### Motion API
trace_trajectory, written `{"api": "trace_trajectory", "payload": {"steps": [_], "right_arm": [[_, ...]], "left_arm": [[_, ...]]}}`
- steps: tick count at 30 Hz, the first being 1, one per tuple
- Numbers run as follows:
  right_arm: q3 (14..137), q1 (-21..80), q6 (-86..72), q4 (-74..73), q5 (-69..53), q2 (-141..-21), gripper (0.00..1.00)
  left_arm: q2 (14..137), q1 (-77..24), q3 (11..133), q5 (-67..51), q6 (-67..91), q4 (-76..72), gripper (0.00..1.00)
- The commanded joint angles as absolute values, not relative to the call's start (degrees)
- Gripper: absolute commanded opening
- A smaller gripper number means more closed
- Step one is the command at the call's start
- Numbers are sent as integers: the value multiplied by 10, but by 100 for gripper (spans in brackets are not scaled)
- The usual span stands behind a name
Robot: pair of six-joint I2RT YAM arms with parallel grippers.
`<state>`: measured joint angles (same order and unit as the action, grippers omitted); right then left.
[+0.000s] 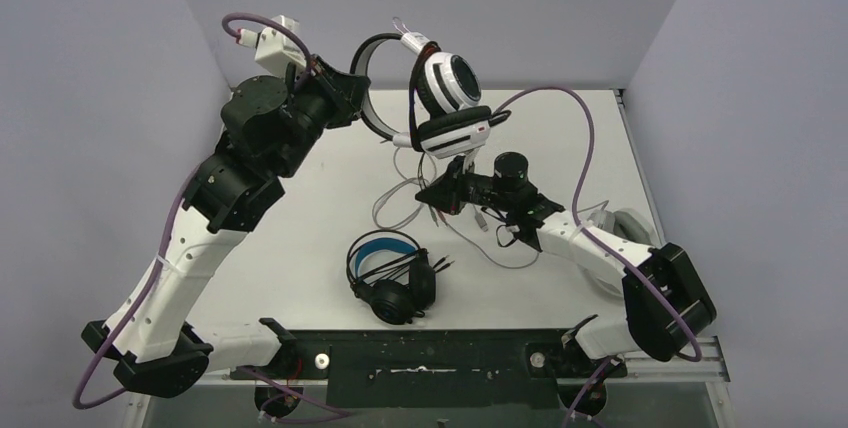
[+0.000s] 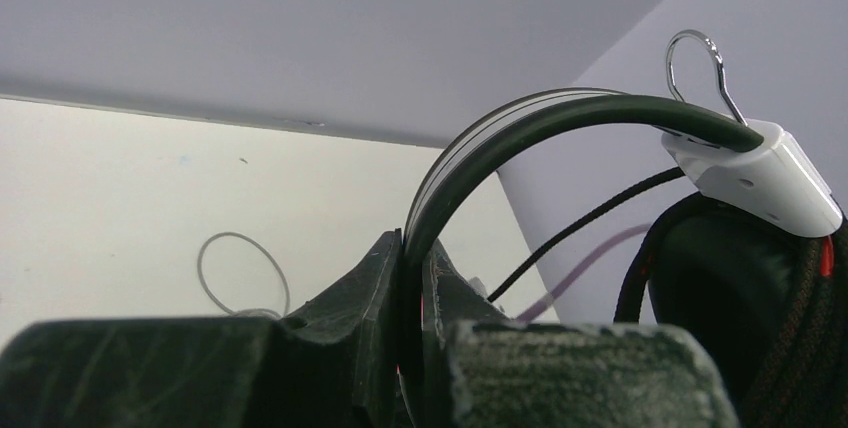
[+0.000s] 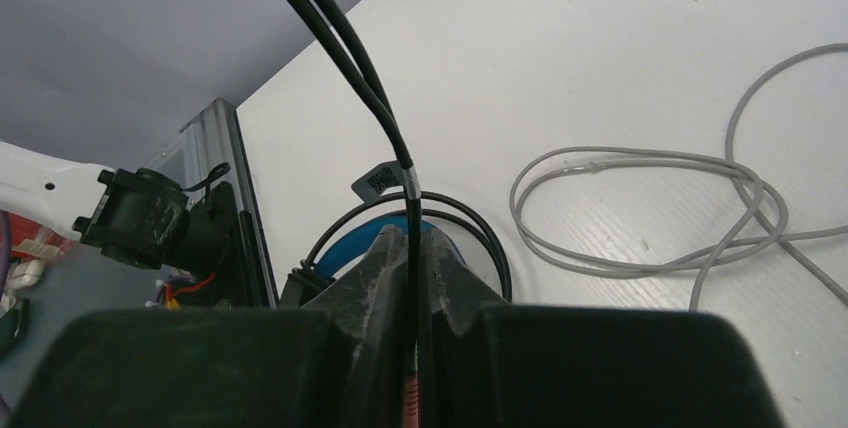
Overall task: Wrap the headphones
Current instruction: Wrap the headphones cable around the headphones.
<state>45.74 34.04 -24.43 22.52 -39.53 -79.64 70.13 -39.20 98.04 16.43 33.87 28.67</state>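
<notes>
My left gripper (image 1: 362, 88) (image 2: 412, 260) is shut on the black-and-white headband (image 2: 520, 120) of white headphones (image 1: 450, 83), holding them in the air above the back of the table. Their black ear pads (image 1: 455, 126) (image 2: 740, 288) hang to the right. Just below them, my right gripper (image 1: 438, 191) (image 3: 415, 248) is shut on a thin black cable (image 3: 340, 38) that comes down from them, two strands joining into one. Black headphones with a blue-lined headband (image 1: 390, 273) (image 3: 470, 238) lie on the table near the front.
Pale grey cables (image 1: 400, 206) (image 3: 640, 210) lie in loose loops on the white table under the lifted headphones. A grey-white rounded shape (image 1: 632, 220) shows behind my right arm at the table's right edge. Grey walls close in the back and sides.
</notes>
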Motion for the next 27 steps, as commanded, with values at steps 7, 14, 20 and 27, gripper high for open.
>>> {"api": "trace_trajectory", "payload": {"steps": [7, 14, 20, 27], "right_arm": [[420, 380, -273, 258, -371, -777, 0], [430, 433, -214, 118, -334, -708, 0], [478, 476, -197, 43, -316, -691, 0], [580, 520, -140, -141, -233, -625, 0]], "left_arm": [[697, -382, 969, 380, 310, 82, 0], [725, -373, 951, 465, 232, 41, 0], [747, -369, 932, 484, 222, 35, 0], [757, -370, 843, 488, 40, -49, 0]]}}
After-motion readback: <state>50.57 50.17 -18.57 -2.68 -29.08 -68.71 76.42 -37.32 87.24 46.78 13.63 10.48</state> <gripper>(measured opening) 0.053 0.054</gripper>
